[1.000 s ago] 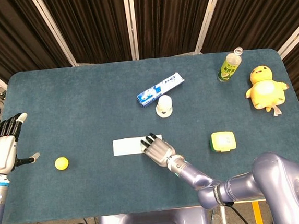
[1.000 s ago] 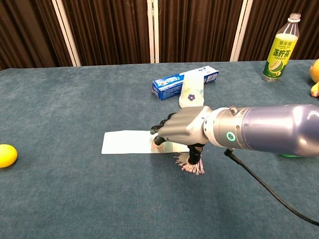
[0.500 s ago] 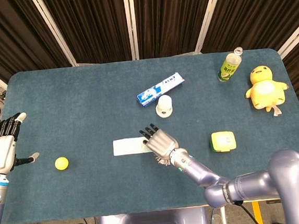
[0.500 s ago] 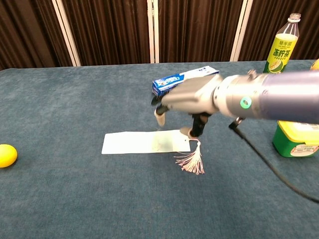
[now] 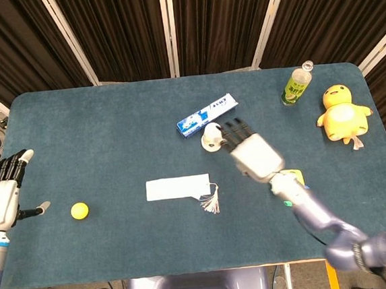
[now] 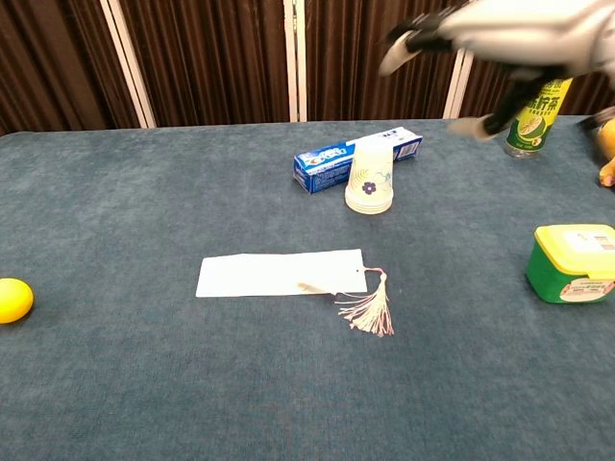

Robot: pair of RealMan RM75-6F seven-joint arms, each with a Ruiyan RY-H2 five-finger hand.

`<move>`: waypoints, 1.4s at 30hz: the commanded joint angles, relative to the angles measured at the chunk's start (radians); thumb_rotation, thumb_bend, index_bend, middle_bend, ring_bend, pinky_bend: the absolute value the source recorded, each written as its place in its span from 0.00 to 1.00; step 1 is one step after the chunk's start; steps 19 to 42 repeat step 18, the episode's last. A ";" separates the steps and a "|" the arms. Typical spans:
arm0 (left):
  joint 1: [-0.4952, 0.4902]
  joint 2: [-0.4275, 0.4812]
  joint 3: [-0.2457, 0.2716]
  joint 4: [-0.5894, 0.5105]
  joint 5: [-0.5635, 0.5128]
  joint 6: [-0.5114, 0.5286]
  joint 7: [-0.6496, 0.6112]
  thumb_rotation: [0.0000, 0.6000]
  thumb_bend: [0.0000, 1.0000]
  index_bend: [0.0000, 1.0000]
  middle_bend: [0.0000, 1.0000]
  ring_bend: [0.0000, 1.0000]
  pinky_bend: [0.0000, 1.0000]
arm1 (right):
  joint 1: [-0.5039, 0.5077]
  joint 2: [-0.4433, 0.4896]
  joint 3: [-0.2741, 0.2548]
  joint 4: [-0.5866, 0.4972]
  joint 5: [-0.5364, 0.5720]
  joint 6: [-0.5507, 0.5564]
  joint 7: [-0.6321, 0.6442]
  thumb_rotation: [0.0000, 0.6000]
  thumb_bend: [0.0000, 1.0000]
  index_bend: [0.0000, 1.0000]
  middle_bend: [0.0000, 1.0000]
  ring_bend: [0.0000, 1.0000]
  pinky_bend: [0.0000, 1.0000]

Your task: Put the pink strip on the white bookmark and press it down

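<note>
The white bookmark (image 5: 178,187) (image 6: 279,274) lies flat at the table's middle, with a pinkish tassel (image 5: 210,202) (image 6: 370,310) fanned out at its right end. A faint thin mark (image 6: 309,285) lies on the bookmark near that end; I cannot tell whether it is the pink strip. My right hand (image 5: 247,150) (image 6: 480,29) hangs high above the table, right of the bookmark, fingers spread and holding nothing; it is blurred in the chest view. My left hand (image 5: 1,195) hovers at the table's left edge, fingers apart and empty.
An upturned paper cup (image 5: 211,136) (image 6: 370,182) stands in front of a toothpaste box (image 5: 207,114) (image 6: 356,158). A yellow ball (image 5: 79,210) (image 6: 12,300) lies left. A green-yellow box (image 6: 572,262), a bottle (image 5: 296,85) and a plush duck (image 5: 344,112) stand right.
My right hand has lifted off the bookmark's right end and swung up and to the right. The bookmark and tassel now lie uncovered. The left hand has barely moved.
</note>
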 commanded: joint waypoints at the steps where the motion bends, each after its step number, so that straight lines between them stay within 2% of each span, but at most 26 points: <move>1: 0.032 0.006 0.025 -0.006 0.039 0.037 -0.015 1.00 0.00 0.00 0.00 0.00 0.00 | -0.224 0.151 -0.074 0.023 -0.130 0.224 0.204 1.00 0.14 0.13 0.00 0.00 0.00; 3: 0.047 0.005 0.034 0.000 0.058 0.056 -0.025 1.00 0.00 0.00 0.00 0.00 0.00 | -0.281 0.166 -0.084 0.033 -0.144 0.269 0.261 1.00 0.04 0.11 0.00 0.00 0.00; 5: 0.059 0.004 0.042 0.006 0.075 0.071 -0.034 1.00 0.00 0.00 0.00 0.00 0.00 | -0.326 0.173 -0.088 0.038 -0.148 0.301 0.307 1.00 0.00 0.09 0.00 0.00 0.00; 11: 0.097 0.001 0.064 0.035 0.124 0.114 -0.076 1.00 0.00 0.00 0.00 0.00 0.00 | -0.460 0.179 -0.096 0.056 -0.150 0.383 0.423 1.00 0.00 0.06 0.00 0.00 0.00; 18: 0.121 -0.001 0.073 0.056 0.163 0.150 -0.109 1.00 0.00 0.00 0.00 0.00 0.00 | -0.566 0.158 -0.112 0.091 -0.161 0.435 0.415 1.00 0.00 0.06 0.00 0.00 0.00; 42: 0.121 -0.001 0.073 0.056 0.163 0.150 -0.109 1.00 0.00 0.00 0.00 0.00 0.00 | -0.566 0.158 -0.112 0.091 -0.161 0.435 0.415 1.00 0.00 0.06 0.00 0.00 0.00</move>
